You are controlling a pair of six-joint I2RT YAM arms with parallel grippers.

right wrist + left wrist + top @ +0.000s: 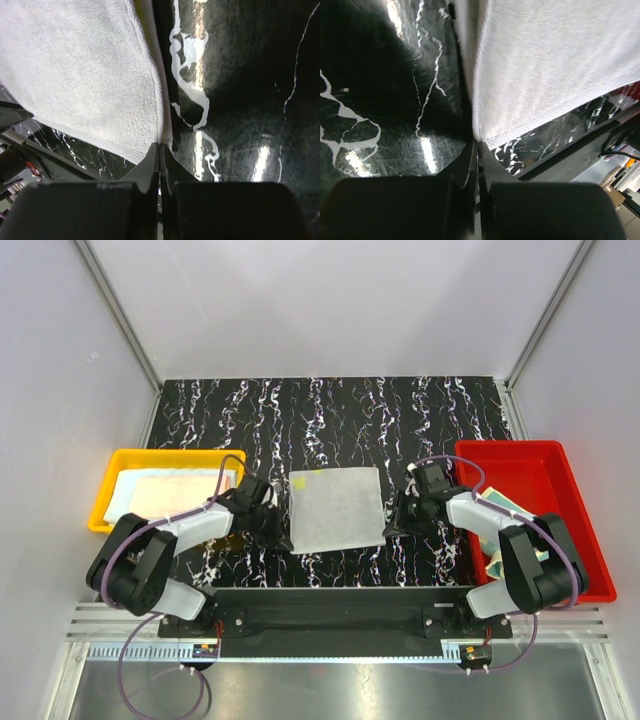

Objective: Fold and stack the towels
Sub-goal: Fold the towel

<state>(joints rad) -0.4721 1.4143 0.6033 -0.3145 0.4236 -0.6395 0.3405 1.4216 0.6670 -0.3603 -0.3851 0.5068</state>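
While the pale towel [337, 508] lies flat mid-table in the top view, left gripper [282, 538] at its 8 o'clock corner and right gripper [392, 528] at 4 o'clock, each wrist view shows fingers [461, 168] pressed together, pinching that corner.

Right pincer [160, 150] closed on near corner of white towel [85, 75], black marbled table [240, 100] alongside

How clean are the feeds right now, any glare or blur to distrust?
Top view: sharp, evenly lit, white towel crisp on the marbled table. Left wrist: glare streaks on the table, left gripper dark and blurred. Right wrist: similar glare, towel weave sharp, right gripper blurred.
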